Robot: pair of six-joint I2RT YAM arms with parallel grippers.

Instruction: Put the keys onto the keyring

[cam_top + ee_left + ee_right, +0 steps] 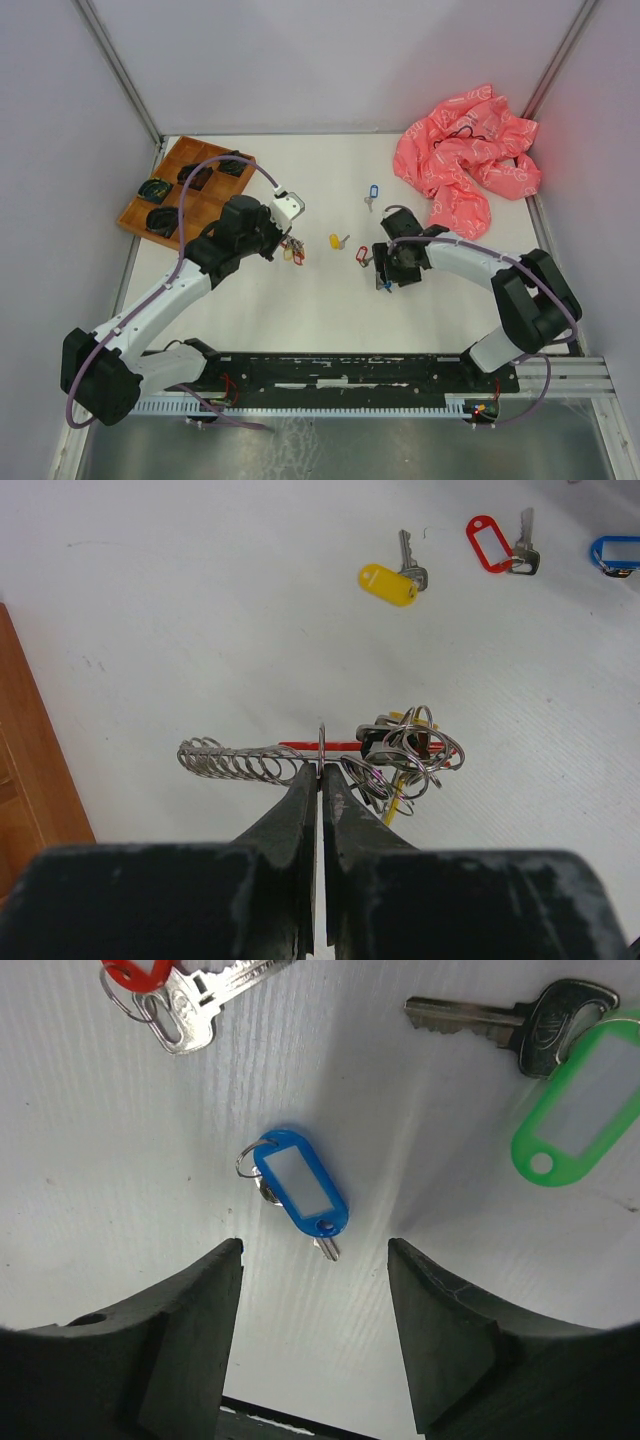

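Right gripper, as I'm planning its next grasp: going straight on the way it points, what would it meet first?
Probably the blue-tagged key, lying right ahead of the right gripper, in line with the gap between its open jaws; how far off is unclear.

top: high behind me, looking down, far | my wrists: close, facing table [300, 320] | both wrists share red-tagged key [524, 556]

A wooden tray [185, 190] sits in the desk's [300, 320] far left corner, and a crumpled bag [465, 165] in its far right corner. The keyring [400, 750] is right of the tray, toward mid-desk. Loose keys [337, 241] lie just right of it. One key [372, 193] lies farther back, and another key [298, 1185] lies beneath the right claw [315, 1250].
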